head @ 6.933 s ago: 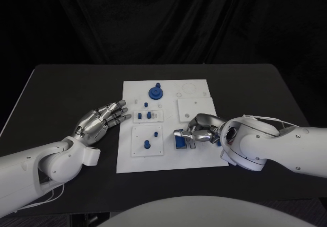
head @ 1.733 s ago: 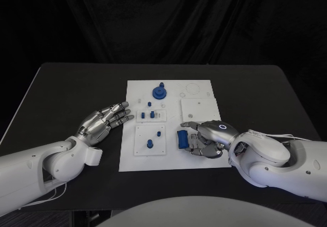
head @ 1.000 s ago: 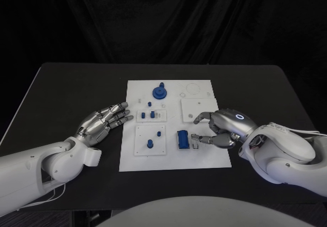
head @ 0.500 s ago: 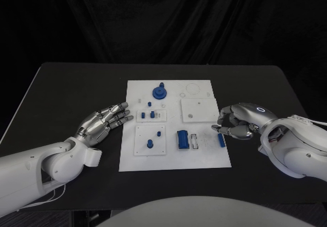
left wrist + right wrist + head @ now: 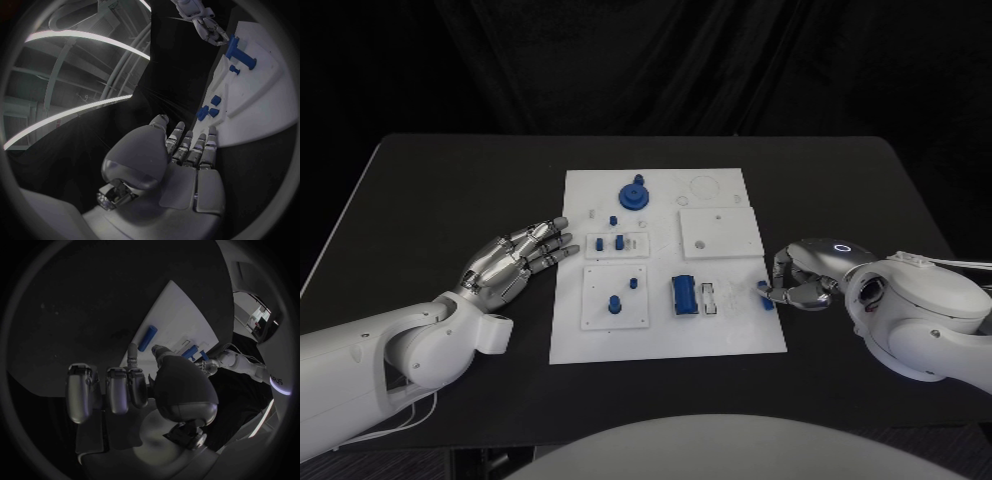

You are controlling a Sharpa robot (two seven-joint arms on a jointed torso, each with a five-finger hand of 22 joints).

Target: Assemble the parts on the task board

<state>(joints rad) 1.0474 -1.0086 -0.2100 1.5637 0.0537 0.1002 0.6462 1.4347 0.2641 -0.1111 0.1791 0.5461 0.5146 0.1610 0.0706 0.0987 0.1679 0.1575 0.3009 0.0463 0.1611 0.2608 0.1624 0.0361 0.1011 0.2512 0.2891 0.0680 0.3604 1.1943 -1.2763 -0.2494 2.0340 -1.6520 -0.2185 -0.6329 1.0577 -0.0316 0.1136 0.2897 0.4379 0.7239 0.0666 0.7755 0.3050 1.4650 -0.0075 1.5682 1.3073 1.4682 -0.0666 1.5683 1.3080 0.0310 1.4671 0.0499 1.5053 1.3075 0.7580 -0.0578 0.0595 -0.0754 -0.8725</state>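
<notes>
No readable text or labels on the task board

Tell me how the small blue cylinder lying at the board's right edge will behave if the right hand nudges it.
The small blue cylinder looks round and smooth, so it would probably roll, perhaps off the white task board onto the black table. It seems light and rigid. The right hand beside it should pinch rather than push.
</notes>
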